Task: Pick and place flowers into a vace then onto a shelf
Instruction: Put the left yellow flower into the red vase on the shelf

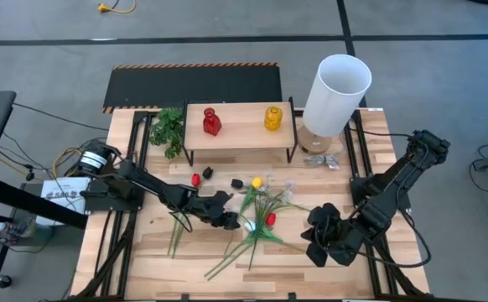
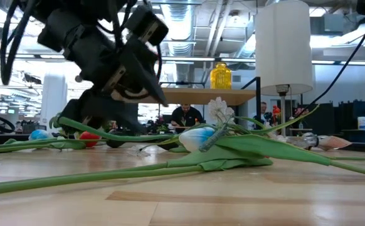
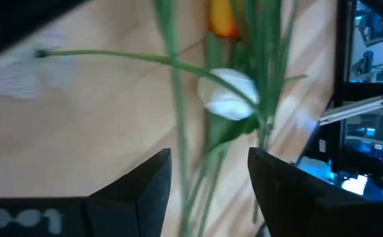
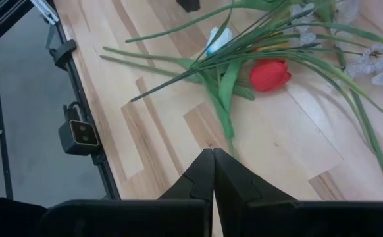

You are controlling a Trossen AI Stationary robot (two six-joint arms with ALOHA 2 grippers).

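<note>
From above, the left gripper (image 1: 227,220) sits low at the left edge of the flowers (image 1: 261,210) strewn mid-table, well short of the shelf (image 1: 240,130), which carries two vases, one red (image 1: 211,122) and one yellow (image 1: 273,117); the right gripper (image 1: 319,243) waits beside the pile. Level with the table, stems lie flat. The left wrist view shows its fingers (image 3: 139,191) apart, straddling stems near a white tulip (image 3: 229,95): judged the picking step, needing closure on one stem. The right wrist shows its fingers (image 4: 201,178) pressed together, empty
</note>
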